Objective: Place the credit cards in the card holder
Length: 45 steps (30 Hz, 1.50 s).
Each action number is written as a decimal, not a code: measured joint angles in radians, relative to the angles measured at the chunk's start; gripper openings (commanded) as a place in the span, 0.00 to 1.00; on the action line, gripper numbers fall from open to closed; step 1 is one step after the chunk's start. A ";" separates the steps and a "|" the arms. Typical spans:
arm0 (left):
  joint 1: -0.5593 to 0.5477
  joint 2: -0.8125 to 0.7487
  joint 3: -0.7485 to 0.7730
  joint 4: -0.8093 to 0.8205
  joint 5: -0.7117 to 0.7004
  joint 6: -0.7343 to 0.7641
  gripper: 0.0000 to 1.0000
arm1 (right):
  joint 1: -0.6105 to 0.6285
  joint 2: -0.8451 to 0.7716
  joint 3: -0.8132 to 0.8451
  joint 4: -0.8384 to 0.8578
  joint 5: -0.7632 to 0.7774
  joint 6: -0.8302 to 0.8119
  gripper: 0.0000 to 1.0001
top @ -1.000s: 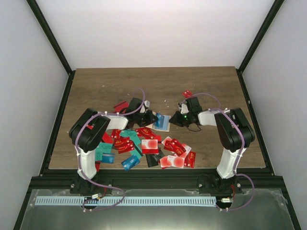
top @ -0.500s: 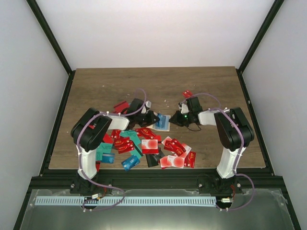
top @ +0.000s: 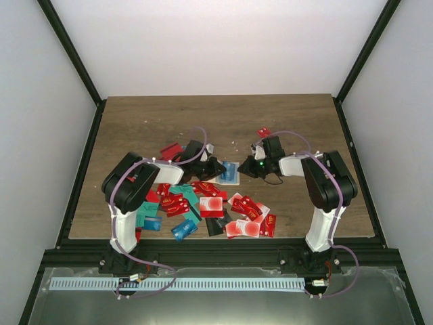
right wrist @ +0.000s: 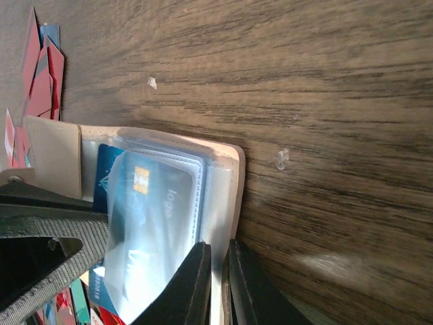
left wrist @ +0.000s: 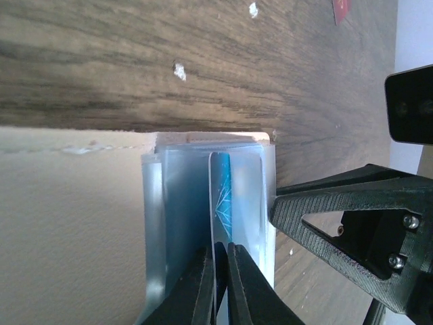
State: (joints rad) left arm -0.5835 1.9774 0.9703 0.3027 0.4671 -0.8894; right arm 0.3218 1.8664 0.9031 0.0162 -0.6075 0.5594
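The beige card holder (top: 229,173) lies open mid-table between both arms, its light blue sleeves up. My left gripper (left wrist: 220,254) is shut on a blue credit card (left wrist: 222,196) standing on edge in the holder's clear sleeves (left wrist: 177,203). My right gripper (right wrist: 217,252) is shut on the holder's right edge (right wrist: 227,183). A blue card with a gold chip (right wrist: 152,203) sits inside a sleeve. Many red, teal, blue and white credit cards (top: 203,203) lie scattered in front of the arms.
One red card (top: 264,132) lies alone behind the right gripper, another red card (top: 170,150) behind the left. The right gripper's fingers (left wrist: 338,220) show at the right of the left wrist view. Black frame rails edge the table (top: 223,112).
The left gripper has moved slightly right toward the holder with the blue card. The right gripper has stayed put.
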 measured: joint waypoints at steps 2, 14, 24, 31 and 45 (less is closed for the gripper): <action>-0.006 0.005 -0.002 0.003 -0.004 -0.014 0.11 | 0.000 0.002 0.000 0.004 -0.002 0.000 0.10; -0.031 -0.012 -0.011 -0.019 -0.053 -0.043 0.27 | 0.002 0.003 0.000 0.010 -0.002 0.003 0.10; -0.041 -0.101 -0.014 -0.183 -0.099 0.038 0.64 | 0.000 0.003 0.000 0.010 -0.002 0.002 0.10; -0.043 -0.161 0.014 -0.320 -0.134 0.156 0.74 | 0.000 -0.002 0.000 0.006 0.002 -0.009 0.11; -0.043 -0.196 0.094 -0.469 -0.198 0.406 0.04 | 0.000 -0.107 -0.014 0.010 -0.030 -0.026 0.11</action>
State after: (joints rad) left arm -0.6262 1.7817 1.0641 -0.1665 0.2695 -0.4831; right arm 0.3218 1.7592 0.8894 0.0257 -0.6373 0.5339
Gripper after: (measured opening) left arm 0.186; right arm 0.111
